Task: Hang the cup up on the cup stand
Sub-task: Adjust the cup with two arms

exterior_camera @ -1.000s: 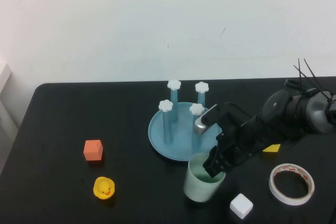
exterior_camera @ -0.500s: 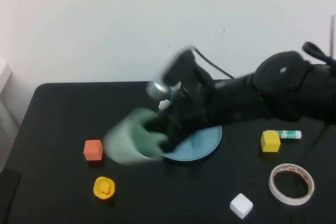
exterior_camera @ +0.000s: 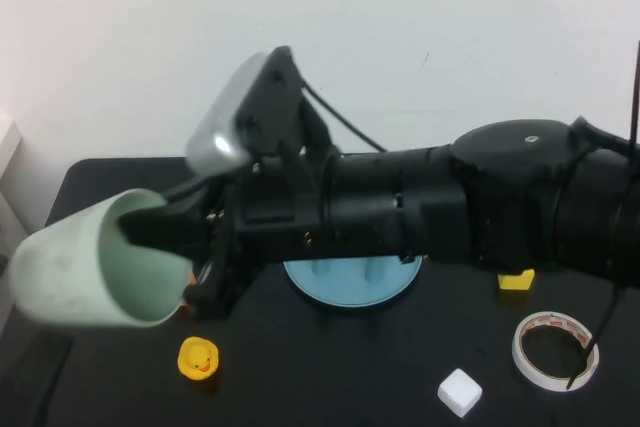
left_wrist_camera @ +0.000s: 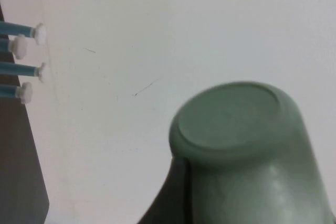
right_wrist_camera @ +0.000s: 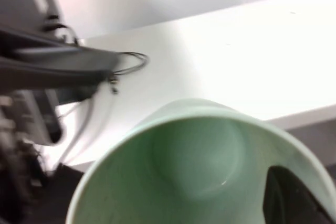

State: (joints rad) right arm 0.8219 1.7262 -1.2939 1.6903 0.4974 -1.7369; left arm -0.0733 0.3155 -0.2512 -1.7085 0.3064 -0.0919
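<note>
My right gripper (exterior_camera: 165, 247) is shut on the pale mint-green cup (exterior_camera: 90, 267), with one finger inside the rim (right_wrist_camera: 294, 198). It holds the cup high above the table's left side, tipped on its side with the mouth toward the arm. The right wrist view looks straight into the cup (right_wrist_camera: 194, 156). The left wrist view shows the cup's flat bottom (left_wrist_camera: 231, 124) close up. The cup stand's light-blue base (exterior_camera: 350, 287) lies under the right arm, which hides most of its posts. The posts (left_wrist_camera: 21, 48) show in the left wrist view. My left gripper is open near the cup.
On the black table are a yellow duck (exterior_camera: 198, 358), a white cube (exterior_camera: 459, 392), a tape roll (exterior_camera: 556, 350) and a yellow cube (exterior_camera: 516, 280) half under the arm. The right arm spans the table from right to left. A white wall stands behind.
My right gripper has lifted the cup off the table in front of the stand. It has swung the cup up and far to the left and tipped it onto its side.
</note>
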